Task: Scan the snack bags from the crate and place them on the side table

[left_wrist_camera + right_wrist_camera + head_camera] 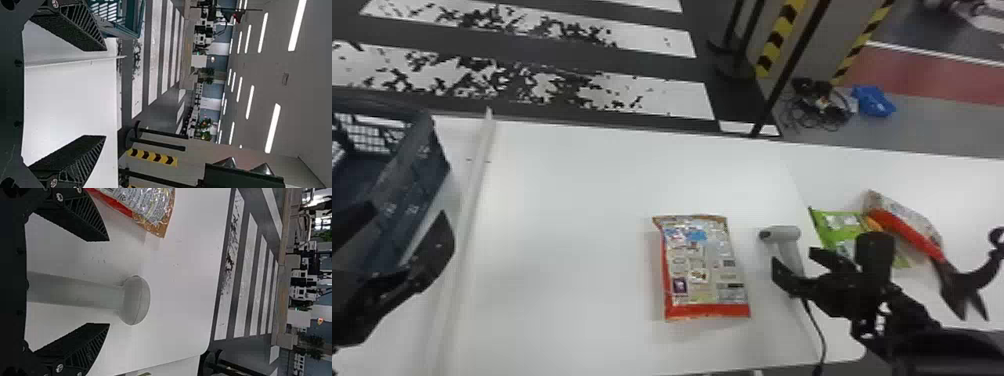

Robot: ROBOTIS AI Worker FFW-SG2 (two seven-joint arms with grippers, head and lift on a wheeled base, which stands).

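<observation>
Largest of all, we have the white table [572, 200] across the middle of the head view, with a pale raised strip [477, 175] running down its left part. The side table [962, 185] takes up the right. In the left of the frame we see the dark blue-grey crate [424, 160], its walls partly lattice.

The left gripper [407, 212] is at the lower left, by the crate; in the left wrist view its fingers stand wide apart with nothing between them. The right gripper [792, 256] is at the lower right, and the right wrist view shows its fingers wide too, the handle of the scanner lying between them.

Our snack bag [702, 270] lies flat just right of centre in the lower half, near the scanner but apart from it. It looks plump and shiny: a silvery face crowded with small printed panels, some blue near the top, red down the left side and in a broad band along the bottom, a brownish-orange top edge, and creases that catch the light.

On the side table, at the right, a red-and-white bag [907, 230] rests beside a green bag [837, 224]. Smallest, we find the pale grey scanner [784, 233], with a thin black cable [819, 325] below it.
</observation>
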